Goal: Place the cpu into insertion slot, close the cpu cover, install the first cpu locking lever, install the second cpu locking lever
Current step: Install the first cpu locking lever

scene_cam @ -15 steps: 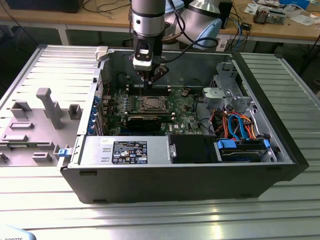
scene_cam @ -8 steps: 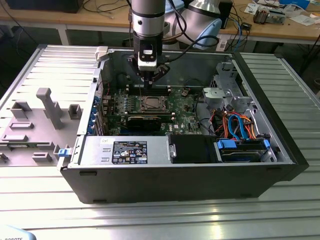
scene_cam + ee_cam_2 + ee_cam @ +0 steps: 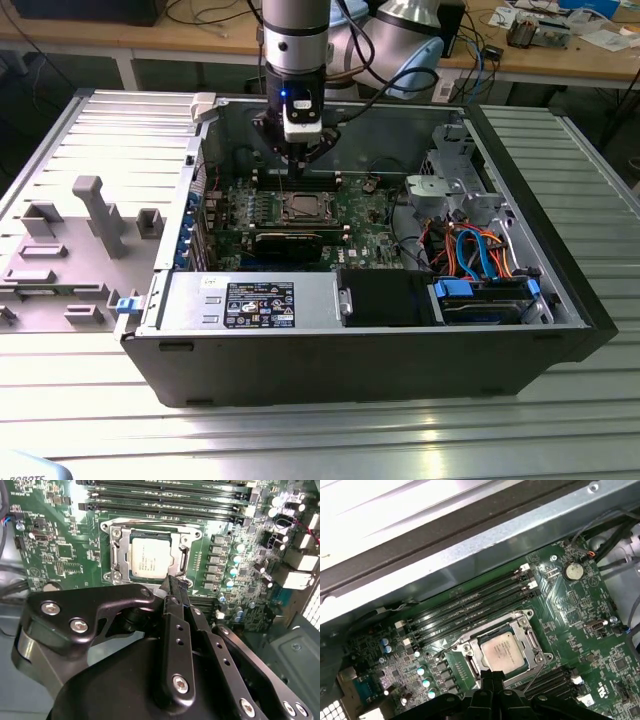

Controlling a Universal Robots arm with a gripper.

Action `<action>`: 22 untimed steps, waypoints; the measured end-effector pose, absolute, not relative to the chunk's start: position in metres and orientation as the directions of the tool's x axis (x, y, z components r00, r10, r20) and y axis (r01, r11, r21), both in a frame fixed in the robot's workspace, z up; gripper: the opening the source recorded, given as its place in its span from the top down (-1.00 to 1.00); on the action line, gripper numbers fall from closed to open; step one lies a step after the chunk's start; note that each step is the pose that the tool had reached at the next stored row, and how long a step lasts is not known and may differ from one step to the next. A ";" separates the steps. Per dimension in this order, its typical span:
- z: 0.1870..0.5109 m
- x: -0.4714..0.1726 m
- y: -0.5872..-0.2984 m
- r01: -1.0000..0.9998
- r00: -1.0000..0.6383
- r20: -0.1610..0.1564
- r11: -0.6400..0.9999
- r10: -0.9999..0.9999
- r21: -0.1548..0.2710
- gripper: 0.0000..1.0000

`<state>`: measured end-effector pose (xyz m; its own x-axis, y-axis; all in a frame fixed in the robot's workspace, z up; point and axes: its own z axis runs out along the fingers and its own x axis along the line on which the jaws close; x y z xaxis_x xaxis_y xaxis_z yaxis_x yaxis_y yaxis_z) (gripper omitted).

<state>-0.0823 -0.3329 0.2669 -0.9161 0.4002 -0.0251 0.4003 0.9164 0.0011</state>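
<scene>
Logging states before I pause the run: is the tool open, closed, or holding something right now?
The tool is closed, with nothing visibly held; its tip is at the edge of the cpu cover, beside the seated cpu.

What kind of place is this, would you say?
Probably a robotics lab or workshop: an open computer case sits on a ribbed metal table, a robot arm hangs over its motherboard, and cluttered wooden benches stand behind.

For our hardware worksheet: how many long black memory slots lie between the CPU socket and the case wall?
4 memory slots, side by side in the first wrist view, beyond the insertion slot; others near the gripper are partly hidden.
</scene>
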 end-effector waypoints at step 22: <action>0.266 -0.084 -0.333 0.265 -0.964 -0.024 0.964 0.265 0.003 0.79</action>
